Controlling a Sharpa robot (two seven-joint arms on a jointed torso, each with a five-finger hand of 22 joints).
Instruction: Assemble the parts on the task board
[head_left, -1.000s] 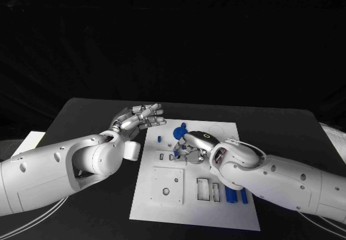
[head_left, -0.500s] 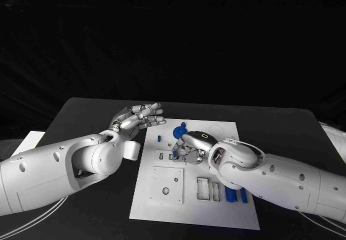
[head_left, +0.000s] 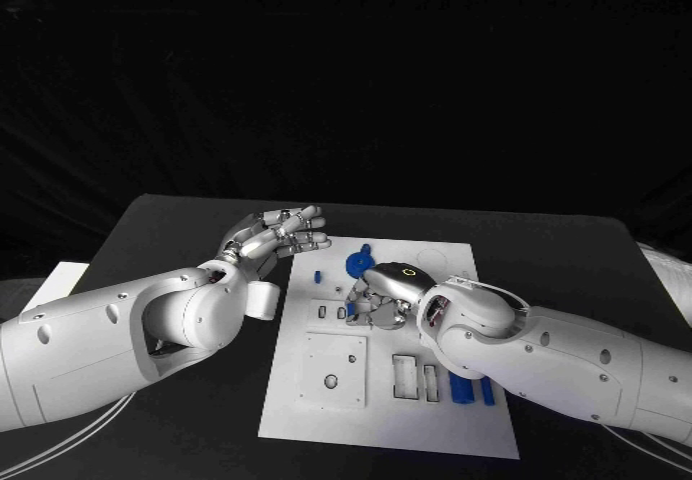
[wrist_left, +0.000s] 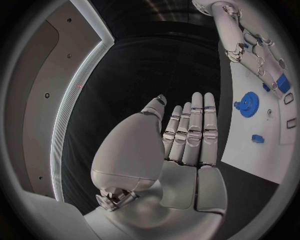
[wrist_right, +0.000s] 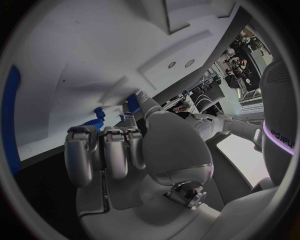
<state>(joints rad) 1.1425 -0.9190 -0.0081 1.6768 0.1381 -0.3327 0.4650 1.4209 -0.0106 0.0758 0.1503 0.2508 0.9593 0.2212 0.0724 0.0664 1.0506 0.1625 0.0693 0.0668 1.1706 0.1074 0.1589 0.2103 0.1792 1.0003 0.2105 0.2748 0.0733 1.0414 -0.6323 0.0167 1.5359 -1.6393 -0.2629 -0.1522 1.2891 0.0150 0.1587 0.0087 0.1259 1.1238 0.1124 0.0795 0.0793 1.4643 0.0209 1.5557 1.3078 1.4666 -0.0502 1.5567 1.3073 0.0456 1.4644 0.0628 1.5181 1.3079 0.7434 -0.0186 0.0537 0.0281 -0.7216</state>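
At the far left of the head view, a pale sheet (head_left: 55, 283) is seen at the edge of the black bench (head_left: 173, 225), partly covered by the left arm (head_left: 116, 335). The left robot hand (head_left: 277, 236) is held raised just beside the left edge of the task board (head_left: 389, 415), palm open, fingers (wrist_left: 190, 131) straight and side by side, with nothing held and nothing touched. The task board lies in the middle of the bench, a white plate with a raised square plate (head_left: 333, 370) and two narrow slotted blocks (head_left: 418, 380) near its front. A blue gear (head_left: 358, 264) lies on the far part of the board, and in the left wrist view a small blue block (wrist_left: 257, 138) is seen near it. The right robot hand (head_left: 381, 298) is lowered onto the middle of the board just in front of the gear, its fingers (wrist_right: 103, 150) curled downward; a bit of blue shows among them, but whether a part is gripped cannot be told. Much of the board's right half is covered by the right arm (head_left: 562, 360). Long blue parts (head_left: 470, 390) lie at the board's right side, partly hidden beneath that arm.
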